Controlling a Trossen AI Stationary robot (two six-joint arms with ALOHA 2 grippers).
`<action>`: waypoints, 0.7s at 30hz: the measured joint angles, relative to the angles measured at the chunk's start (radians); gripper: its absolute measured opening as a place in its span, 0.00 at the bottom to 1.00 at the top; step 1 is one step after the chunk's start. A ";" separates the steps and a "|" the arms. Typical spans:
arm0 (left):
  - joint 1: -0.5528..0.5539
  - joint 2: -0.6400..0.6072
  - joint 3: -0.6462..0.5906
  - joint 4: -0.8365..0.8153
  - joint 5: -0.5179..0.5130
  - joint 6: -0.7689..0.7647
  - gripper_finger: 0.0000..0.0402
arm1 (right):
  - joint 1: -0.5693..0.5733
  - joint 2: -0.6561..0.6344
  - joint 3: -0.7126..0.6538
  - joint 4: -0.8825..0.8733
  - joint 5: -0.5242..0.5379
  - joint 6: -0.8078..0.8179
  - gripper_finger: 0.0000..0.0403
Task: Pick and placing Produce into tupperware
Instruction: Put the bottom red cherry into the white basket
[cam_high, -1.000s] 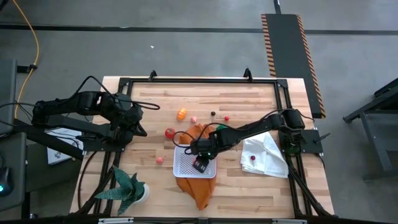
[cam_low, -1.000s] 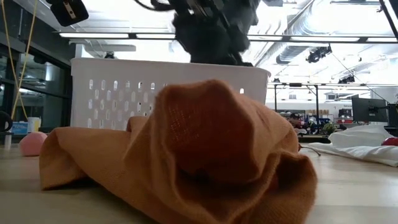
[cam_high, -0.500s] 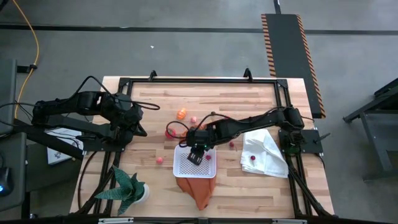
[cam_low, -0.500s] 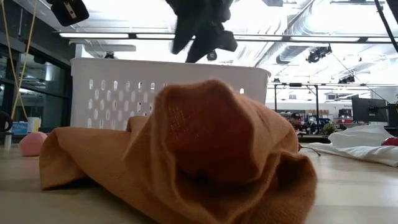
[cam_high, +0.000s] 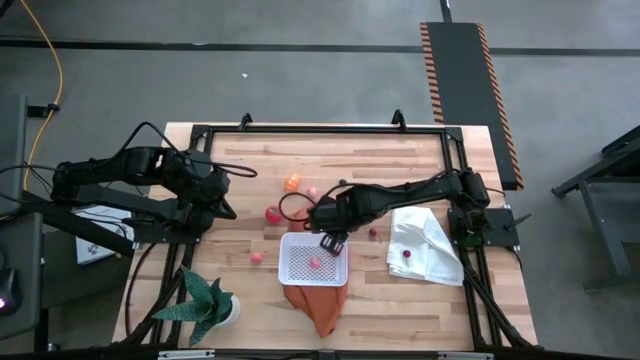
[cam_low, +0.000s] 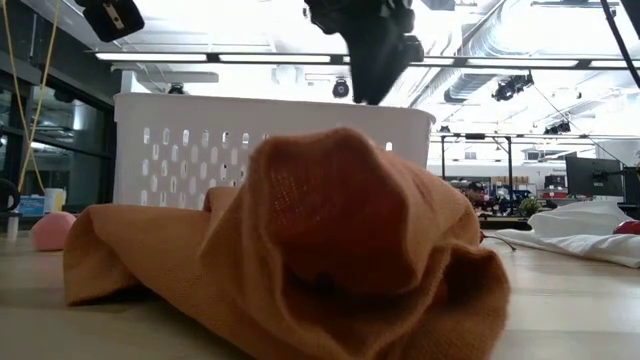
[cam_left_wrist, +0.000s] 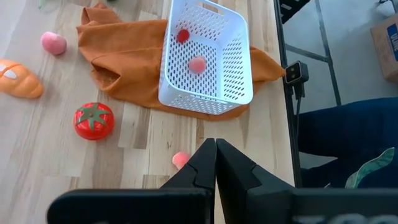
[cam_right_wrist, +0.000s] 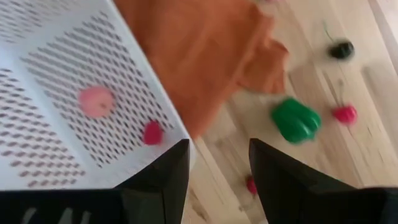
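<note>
Produce lies in two places on my screens: a pink piece and a small red piece sit on the dotted floor of the white container, and the rest is scattered on the wooden table. I see the container resting on the orange cloth near the table's middle. My right gripper hangs above the container's far right corner, fingers apart and holding nothing. Beyond that corner I make out a green piece, a dark piece and a red one on the bare wood. The tomato and a pink piece lie to the container's left, an orange piece and another pink piece beyond its far side. My left gripper waits at the table's left edge, fingers pressed together and empty. A white cloth lies to the right with a red piece on it, and a potted plant stands at the near left corner.
</note>
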 joint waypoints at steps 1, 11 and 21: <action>0.000 0.000 0.000 0.000 0.000 0.000 0.00 | 0.000 0.000 0.000 -0.019 0.000 0.018 0.39; 0.000 0.000 0.000 0.000 0.000 0.002 0.00 | 0.000 0.000 -0.001 -0.203 0.020 0.233 0.39; 0.000 0.000 0.000 0.000 0.000 0.002 0.00 | 0.000 0.000 -0.001 -0.272 -0.012 0.493 0.39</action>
